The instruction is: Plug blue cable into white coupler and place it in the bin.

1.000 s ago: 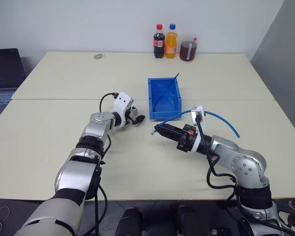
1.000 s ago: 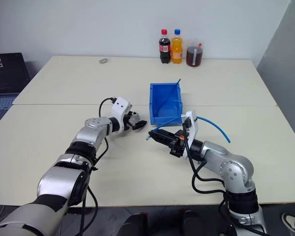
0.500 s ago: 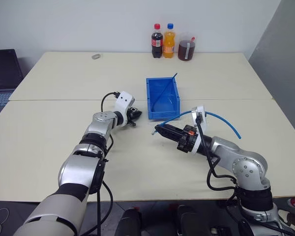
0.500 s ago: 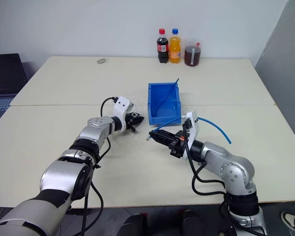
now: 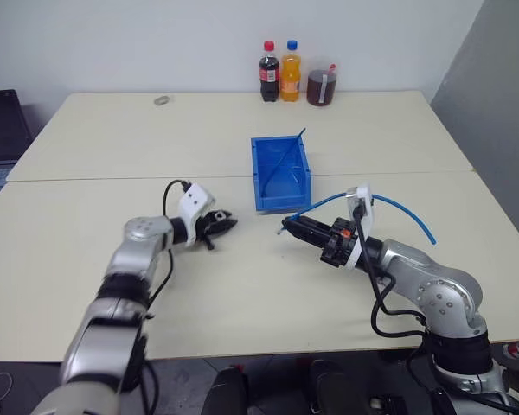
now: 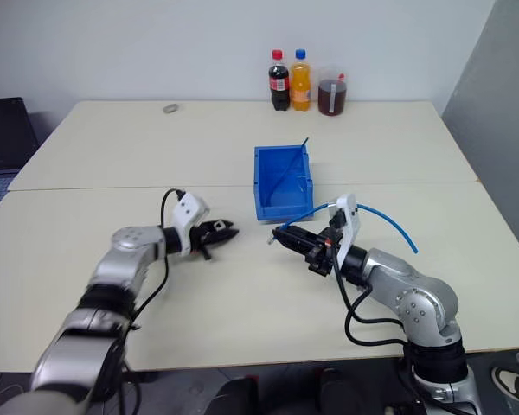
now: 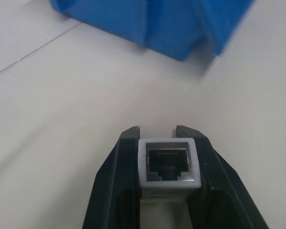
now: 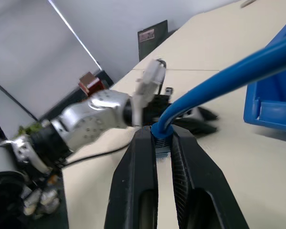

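- Left wrist view: tiny white boxy coupler (image 7: 168, 167) pinched tight between the two black fingers (image 7: 118, 181) of the left gripper (image 7: 157, 136), dark opening facing out, low over the pale table (image 7: 62, 109).
- Left eye view: left gripper (image 5: 223, 221) held out low over the table, pointing sideways toward the right gripper (image 5: 291, 227), elbow bent, forearm lying across.
- Right gripper closed on the plug end of the thin light-blue cable (image 5: 398, 207), pointing back at the left one, about level.
- Right wrist view: black fingers (image 8: 143, 157) squeezed on the cable (image 8: 219, 78) right where it bends.
- Rest of the cable looping up over the right wrist and hanging free past it.
- Both gripper tips near each other but apart, plug and coupler not joined.
- Bright-blue open plastic bin (image 5: 281, 173) on the table just behind the gap between the grippers, thin blue rod (image 5: 287, 154) slanting across it.
- Two drink bottles (image 5: 290, 60) and a jug of dark drink at the far table edge, well apart from the bin.
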Robot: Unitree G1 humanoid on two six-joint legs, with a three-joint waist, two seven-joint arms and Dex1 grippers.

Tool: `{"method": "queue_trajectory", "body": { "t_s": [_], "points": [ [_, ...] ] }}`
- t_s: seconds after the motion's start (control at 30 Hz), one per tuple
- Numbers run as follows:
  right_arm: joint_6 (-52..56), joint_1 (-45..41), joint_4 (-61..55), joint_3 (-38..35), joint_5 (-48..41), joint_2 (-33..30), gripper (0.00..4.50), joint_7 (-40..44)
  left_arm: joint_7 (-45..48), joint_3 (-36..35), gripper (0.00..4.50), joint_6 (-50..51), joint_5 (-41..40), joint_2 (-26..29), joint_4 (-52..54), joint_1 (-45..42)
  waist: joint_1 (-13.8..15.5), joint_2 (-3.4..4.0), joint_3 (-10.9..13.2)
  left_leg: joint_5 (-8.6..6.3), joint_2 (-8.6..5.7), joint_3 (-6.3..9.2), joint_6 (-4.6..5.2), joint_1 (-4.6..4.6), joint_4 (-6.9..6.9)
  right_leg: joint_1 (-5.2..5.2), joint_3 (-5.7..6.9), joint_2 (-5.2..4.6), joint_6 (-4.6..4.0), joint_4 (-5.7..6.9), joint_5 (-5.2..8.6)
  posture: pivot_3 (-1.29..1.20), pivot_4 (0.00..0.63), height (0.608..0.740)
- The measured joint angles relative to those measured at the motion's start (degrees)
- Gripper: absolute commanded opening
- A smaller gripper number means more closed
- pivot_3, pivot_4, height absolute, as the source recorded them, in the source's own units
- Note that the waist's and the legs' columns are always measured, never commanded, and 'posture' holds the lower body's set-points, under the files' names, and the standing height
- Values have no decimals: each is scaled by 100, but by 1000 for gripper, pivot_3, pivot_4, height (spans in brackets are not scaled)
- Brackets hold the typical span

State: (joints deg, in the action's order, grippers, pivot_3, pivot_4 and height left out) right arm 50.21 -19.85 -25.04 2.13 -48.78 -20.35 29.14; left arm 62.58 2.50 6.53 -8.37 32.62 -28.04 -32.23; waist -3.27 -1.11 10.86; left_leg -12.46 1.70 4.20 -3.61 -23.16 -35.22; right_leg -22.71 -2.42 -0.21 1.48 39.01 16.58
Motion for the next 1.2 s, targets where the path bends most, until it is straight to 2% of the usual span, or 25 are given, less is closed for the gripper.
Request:
{"method": "queue_trajectory", "body": {
  "t_s": [0.17,0.27,0.47,0.73,1.03,1.2],
  "points": [
    [-490,89,-95,537,642,-490,113,601,670,48,819,723,-470,668,2017,1060,29,0,0,0,1,3,1,11,0,10,4,2,19,-1,11,0,150,740],
    [-797,69,-96,833,1001,-604,113,891,812,206,819,919,-524,788,2573,1397,48,-1,0,0,0,1,1,23,0,22,4,2,27,-2,16,0,150,740],
    [-1477,-209,302,1389,1792,-637,112,1444,789,633,819,696,-258,758,2409,1427,49,-1,0,0,1,2,2,26,-2,22,4,5,28,0,16,0,150,740],
    [-2198,-747,1141,1968,2564,-500,111,2102,860,740,819,161,-129,637,1908,1171,59,-1,-1,0,0,2,2,28,-4,26,3,4,17,2,9,0,150,740],
    [-2724,-1339,2024,2429,3189,366,110,2334,1122,789,819,-189,-131,641,1657,1100,56,-1,-3,0,0,3,2,32,-5,32,5,4,2,4,1,0,150,740],
    [-2892,-1527,2446,2571,3503,627,110,2320,1266,814,819,-214,-136,697,1597,1060,51,-1,-4,0,0,3,2,35,-5,32,6,4,1,4,0,0,150,740]
  ]
}}
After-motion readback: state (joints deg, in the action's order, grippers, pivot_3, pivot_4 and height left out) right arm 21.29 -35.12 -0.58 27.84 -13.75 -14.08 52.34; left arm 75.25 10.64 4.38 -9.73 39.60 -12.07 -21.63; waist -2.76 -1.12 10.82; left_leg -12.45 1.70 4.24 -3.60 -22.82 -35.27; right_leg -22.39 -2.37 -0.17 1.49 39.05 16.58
